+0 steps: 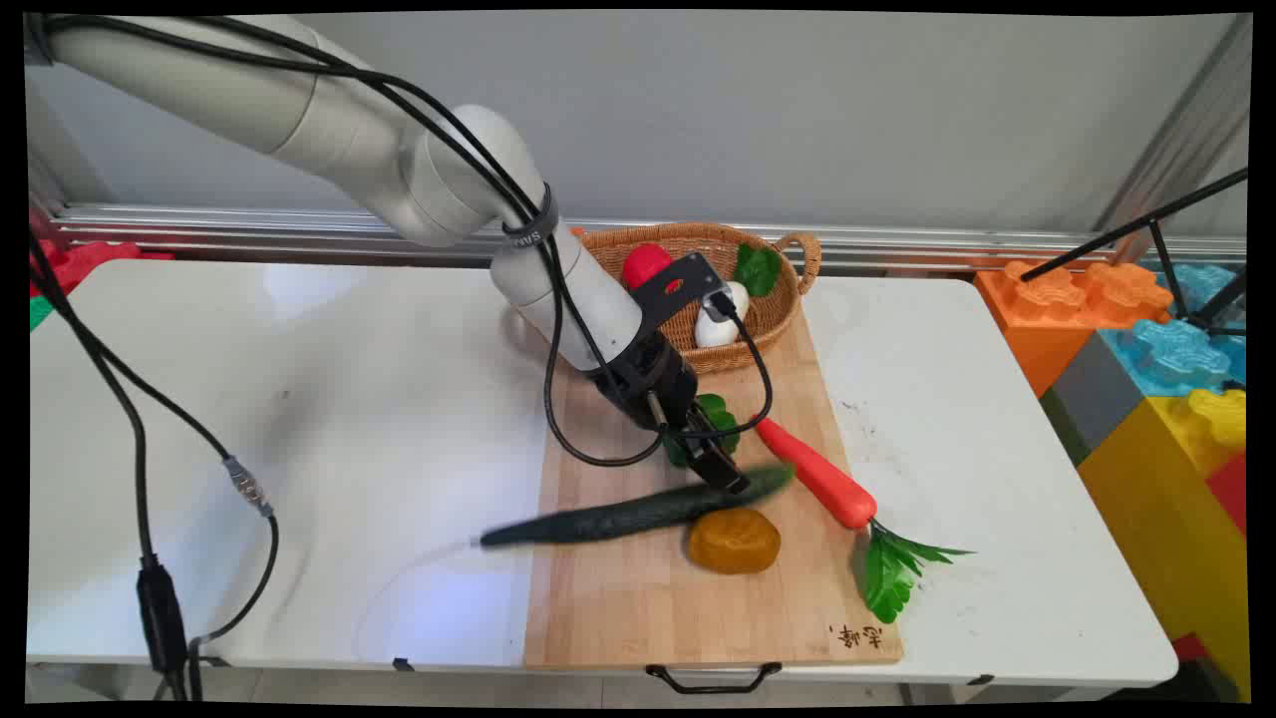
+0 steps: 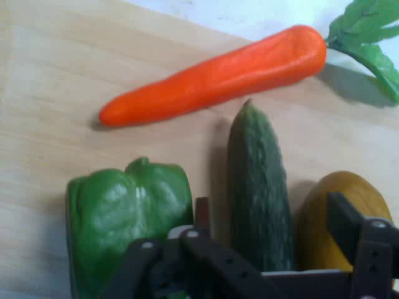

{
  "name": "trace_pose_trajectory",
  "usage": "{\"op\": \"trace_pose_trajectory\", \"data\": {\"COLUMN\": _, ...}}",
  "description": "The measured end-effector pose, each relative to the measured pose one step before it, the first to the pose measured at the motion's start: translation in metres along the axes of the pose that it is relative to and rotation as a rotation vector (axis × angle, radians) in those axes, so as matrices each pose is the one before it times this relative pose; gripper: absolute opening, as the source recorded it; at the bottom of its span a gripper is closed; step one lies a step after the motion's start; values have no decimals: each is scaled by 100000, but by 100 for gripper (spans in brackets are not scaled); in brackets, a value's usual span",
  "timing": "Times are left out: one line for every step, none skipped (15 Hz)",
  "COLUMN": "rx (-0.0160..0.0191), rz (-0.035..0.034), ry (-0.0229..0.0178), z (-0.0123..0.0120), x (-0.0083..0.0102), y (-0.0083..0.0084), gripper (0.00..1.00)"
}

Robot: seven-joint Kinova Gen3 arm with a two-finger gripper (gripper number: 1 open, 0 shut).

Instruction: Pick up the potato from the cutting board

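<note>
Gripper (image 1: 726, 471) low over cutting board (image 1: 638, 608), fingers spread either side of cucumber (image 1: 638, 514) near its right end; we cannot tell if pads touch yet. Cucumber lies slantwise, left end past board's left edge, onto white table (image 1: 299, 419).

Risks, our judgement: grip so far from cucumber's middle may let it pivot or slip; fingers may nudge green pepper (image 2: 128, 215) or yellow-brown piece (image 2: 340, 218) flanking cucumber.

Hand view shows most of pepper; main view hides most. Main view alone shows basket (image 1: 773, 314) at board's far end. Carrot (image 1: 817, 474) lies right of cucumber's tip.
</note>
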Motion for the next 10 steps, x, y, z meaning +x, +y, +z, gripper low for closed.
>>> {"op": "trace_pose_trajectory", "data": {"rx": 216, "rz": 457, "ry": 352, "z": -6, "x": 134, "y": -34, "gripper": 0}}
{"op": "trace_pose_trajectory", "data": {"rx": 320, "rz": 454, "ry": 412, "z": -67, "x": 155, "y": -59, "gripper": 0}}
{"op": "trace_pose_trajectory", "data": {"rx": 177, "rz": 313, "ry": 247, "z": -78, "x": 118, "y": -19, "gripper": 0}}
{"op": "trace_pose_trajectory", "data": {"rx": 238, "rz": 401, "ry": 344, "z": -158, "x": 183, "y": -17, "gripper": 0}}
{"op": "trace_pose_trajectory", "data": {"rx": 172, "rz": 284, "ry": 287, "z": -156, "x": 170, "y": 7, "gripper": 0}}
{"op": "trace_pose_trajectory", "data": {"rx": -8, "rz": 92, "ry": 85, "z": -141, "x": 143, "y": 59, "gripper": 0}}
{"op": "trace_pose_trajectory", "data": {"rx": -60, "rz": -18, "ry": -96, "z": -204, "x": 169, "y": 102, "gripper": 0}}
{"op": "trace_pose_trajectory", "data": {"rx": -171, "rz": -89, "ry": -351, "z": -136, "x": 104, "y": 138, "gripper": 0}}
{"op": "trace_pose_trajectory", "data": {"rx": -296, "rz": -357, "ry": -550, "z": -192, "x": 129, "y": 269, "gripper": 0}}
{"op": "trace_pose_trajectory", "data": {"rx": -341, "rz": -366, "ry": -577, "z": -137, "x": 98, "y": 305, "gripper": 0}}
